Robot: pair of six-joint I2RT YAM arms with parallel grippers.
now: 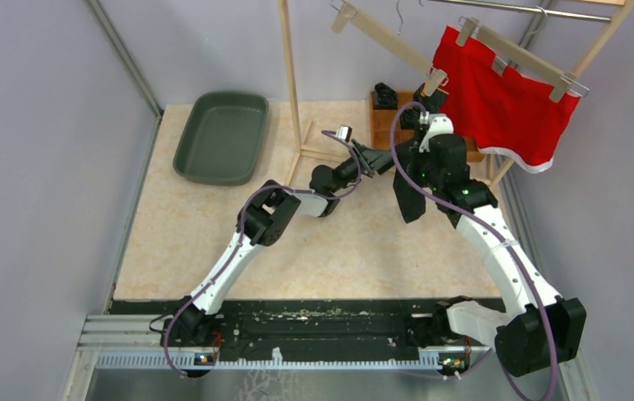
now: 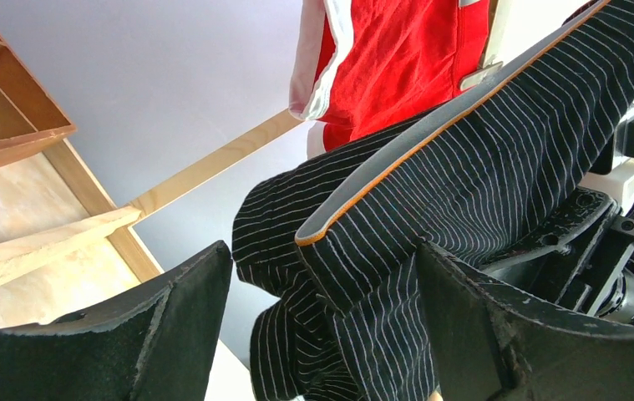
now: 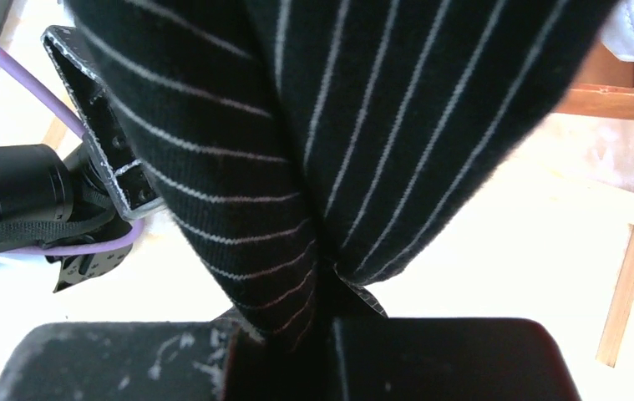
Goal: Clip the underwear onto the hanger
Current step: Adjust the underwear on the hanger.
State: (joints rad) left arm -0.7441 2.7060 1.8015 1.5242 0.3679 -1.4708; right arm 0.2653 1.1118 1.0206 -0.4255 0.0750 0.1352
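Right gripper (image 3: 322,338): clenched on the black pinstriped fabric underwear (image 2: 480,167), held aloft | left gripper (image 2: 326,301): released, your nearer hand, fingers flanking its grey waistband corner | waistband rises far-right toward the bare wooden clip hanger (image 1: 388,42).

Overhead view: light falling evenly from above, bright. Counter (image 1: 196,242) carrying only soft shadows beneath arms. Red underwear (image 1: 505,100) at 1 o'clock showing saturated, sharp. Left wrist view: striped underwear (image 2: 480,167) reading crisp; left end effector fingers (image 2: 171,334) sitting dark at 6 o'clock. Right wrist view: striped underwear softening near lens; counter blowing out white at 4 o'clock; right end effector fingers (image 3: 113,359) sitting underexposed at 7 o'clock.
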